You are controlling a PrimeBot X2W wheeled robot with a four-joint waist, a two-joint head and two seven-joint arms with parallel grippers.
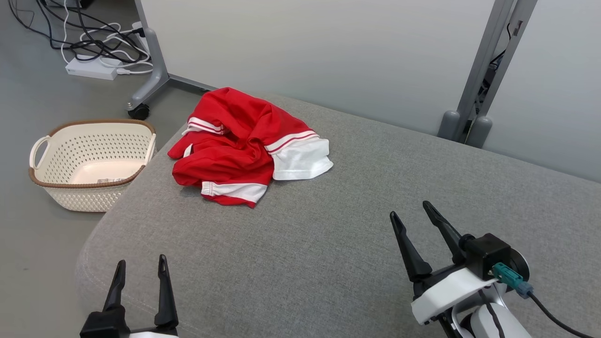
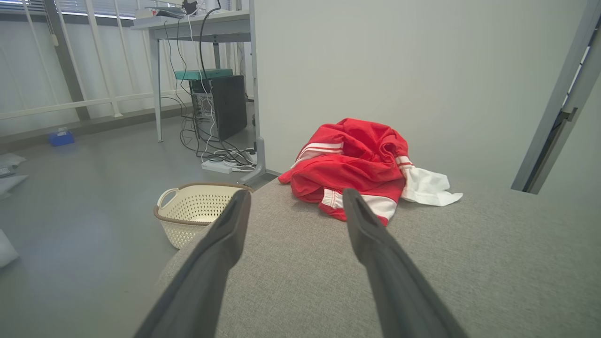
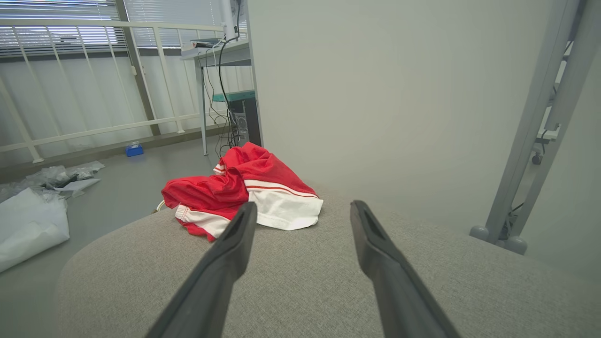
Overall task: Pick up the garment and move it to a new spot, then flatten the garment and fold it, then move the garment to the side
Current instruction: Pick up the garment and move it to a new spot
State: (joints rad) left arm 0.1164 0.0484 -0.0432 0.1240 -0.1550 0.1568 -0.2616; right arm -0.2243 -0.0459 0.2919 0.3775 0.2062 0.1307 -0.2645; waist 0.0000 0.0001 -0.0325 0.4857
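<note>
A cream basket (image 1: 84,197) is sitting on the floor (image 1: 28,244) just beside the grey cushion (image 1: 328,263). Cables (image 1: 89,44) are lying tangled behind it, running into a white power strip (image 1: 91,70) near a black caster (image 1: 139,111).

The head view looks down on the grey padded surface (image 1: 328,253) from behind the left pincer (image 1: 142,260) and right pincer (image 1: 409,208). Each wrist view looks out across it (well above the fabric), facing the red garment (image 2: 357,164) and white partition (image 2: 375,70), which all three share.

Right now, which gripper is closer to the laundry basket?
The left gripper: it hovers on the side where the basket stands; the right gripper is on the opposite side.
</note>
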